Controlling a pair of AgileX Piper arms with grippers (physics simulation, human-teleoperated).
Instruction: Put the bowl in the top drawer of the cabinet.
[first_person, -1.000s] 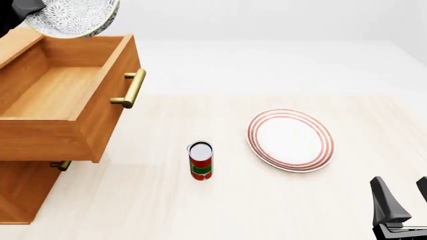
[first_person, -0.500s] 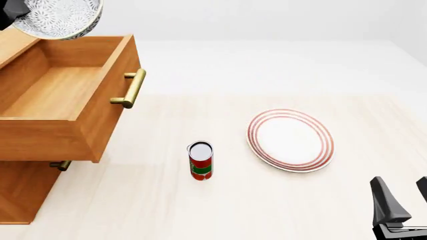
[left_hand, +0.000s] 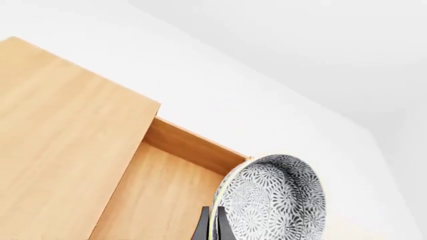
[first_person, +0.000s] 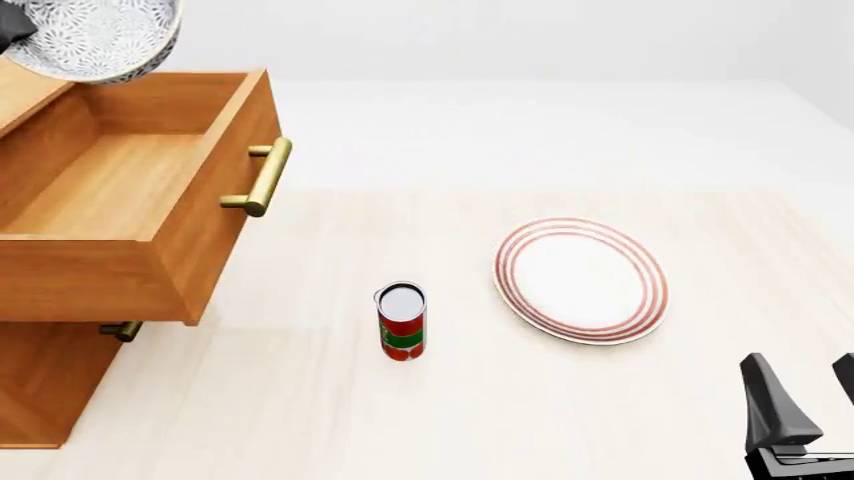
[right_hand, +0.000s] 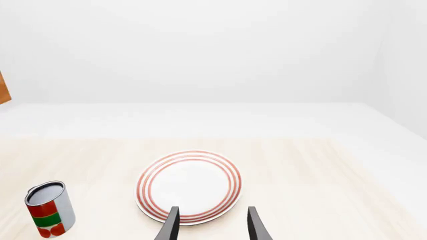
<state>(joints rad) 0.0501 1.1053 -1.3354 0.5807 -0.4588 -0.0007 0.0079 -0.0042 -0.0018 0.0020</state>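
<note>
The bowl (first_person: 96, 38), white with dark flower pattern, hangs tilted high above the back of the open top drawer (first_person: 118, 190), at the front view's top left. My left gripper (left_hand: 213, 226) is shut on the rim of the bowl (left_hand: 273, 197); in the front view only a dark bit of it shows at the frame's edge. The wrist view looks down past the bowl onto the drawer's wooden floor (left_hand: 167, 200) and the cabinet top (left_hand: 60, 135). The cabinet (first_person: 40, 385) stands at the left. My right gripper (first_person: 803, 400) rests open at the near right, holding nothing.
A red and green can (first_person: 402, 322) stands upright mid-table. A flat white plate with red rings (first_person: 581, 280) lies right of it, just ahead of the right gripper (right_hand: 213, 225). The top drawer's brass bar handle (first_person: 262, 178) juts out; a smaller lower handle (first_person: 120, 330) sits beneath.
The bowl has shifted left in the front view over the last second, still held high above the drawer. The right arm, can and plate have not moved.
</note>
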